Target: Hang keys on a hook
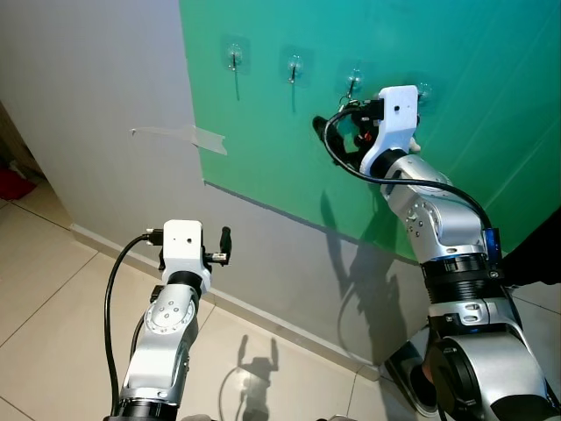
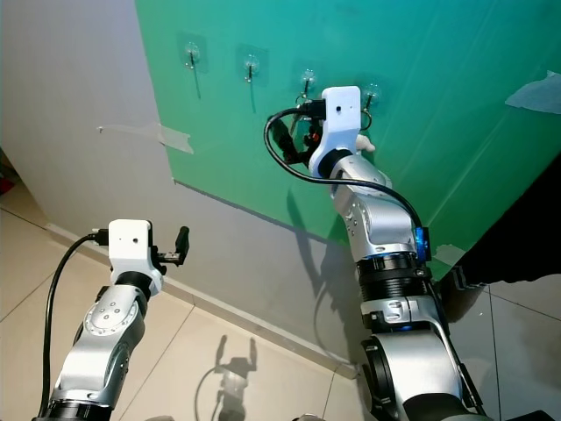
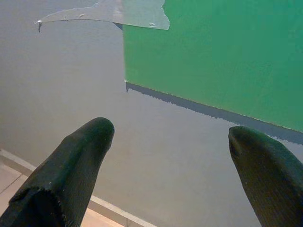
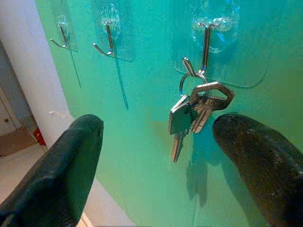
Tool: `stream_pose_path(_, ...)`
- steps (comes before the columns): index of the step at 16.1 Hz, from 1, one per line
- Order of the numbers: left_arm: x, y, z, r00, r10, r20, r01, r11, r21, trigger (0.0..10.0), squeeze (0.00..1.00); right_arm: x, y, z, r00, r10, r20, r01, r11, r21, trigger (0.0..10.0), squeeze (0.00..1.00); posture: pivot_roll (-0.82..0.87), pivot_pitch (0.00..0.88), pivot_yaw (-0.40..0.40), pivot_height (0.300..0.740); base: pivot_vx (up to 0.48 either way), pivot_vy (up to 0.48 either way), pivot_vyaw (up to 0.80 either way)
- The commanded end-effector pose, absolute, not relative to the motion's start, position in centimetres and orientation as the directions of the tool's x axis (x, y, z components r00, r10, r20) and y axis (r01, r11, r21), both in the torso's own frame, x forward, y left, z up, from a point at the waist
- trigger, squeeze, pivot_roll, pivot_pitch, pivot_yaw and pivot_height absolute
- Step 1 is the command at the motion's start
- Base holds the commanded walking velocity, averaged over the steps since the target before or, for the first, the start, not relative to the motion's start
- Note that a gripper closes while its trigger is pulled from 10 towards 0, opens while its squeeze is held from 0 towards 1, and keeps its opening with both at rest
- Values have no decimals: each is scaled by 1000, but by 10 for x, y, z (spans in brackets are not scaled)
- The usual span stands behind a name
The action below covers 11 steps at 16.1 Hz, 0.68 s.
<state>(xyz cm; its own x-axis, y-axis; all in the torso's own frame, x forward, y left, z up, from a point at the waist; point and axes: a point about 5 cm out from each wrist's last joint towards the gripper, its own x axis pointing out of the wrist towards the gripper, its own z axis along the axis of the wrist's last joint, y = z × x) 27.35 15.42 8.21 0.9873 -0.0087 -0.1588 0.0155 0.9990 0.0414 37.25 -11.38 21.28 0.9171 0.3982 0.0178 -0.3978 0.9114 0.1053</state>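
Your bunch of flat silver metal keys hangs by its thin ring from a bent steel hook on a clear, glossy adhesive pad stuck to the smooth green panel. Your right gripper sits just before the keys, its matte black fingers spread wide, touching nothing. Your left gripper is low by the grey wall, fingers parted and empty, below a strip of translucent tape.

Two silver arms carry white wrist boxes, looping black cables beside them, and tapered black fingers.
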Motion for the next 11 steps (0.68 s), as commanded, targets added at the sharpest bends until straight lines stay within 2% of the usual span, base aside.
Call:
stream_pose_path(1, 274, 150, 85, 988, -25, -152, 32, 998, 44, 10000, 0, 373, -129, 211, 938, 347, 10, -346, 933, 100, 10000, 1000, 79, 0, -62, 740, 0, 0, 0)
stream_pose_path(6, 273, 150, 85, 987, -30, -155, 38, 998, 45, 10000, 0, 371, -130, 209, 943, 333, 17, -332, 938, 102, 10000, 1000, 75, 0, -56, 740, 0, 0, 0)
stream_pose_path(8, 273, 150, 84, 987, -31, -157, 39, 998, 45, 10000, 0, 369, -131, 203, 942, 336, 0, -335, 940, 72, 10000, 1000, 77, 0, -60, 740, 0, 0, 0)
stream_pose_path(10, 272, 151, 84, 987, -30, -158, 37, 998, 46, 10000, 0, 363, -135, 195, 950, 311, -13, -312, 950, -20, 10000, 1000, 82, 0, -64, 740, 0, 0, 0)
stream_pose_path(11, 272, 152, 84, 987, -29, -159, 37, 998, 47, 10000, 0, 357, -139, 189, 955, 296, -13, -295, 947, -131, 10000, 0, 82, 0, -64, 740, 0, 0, 0)
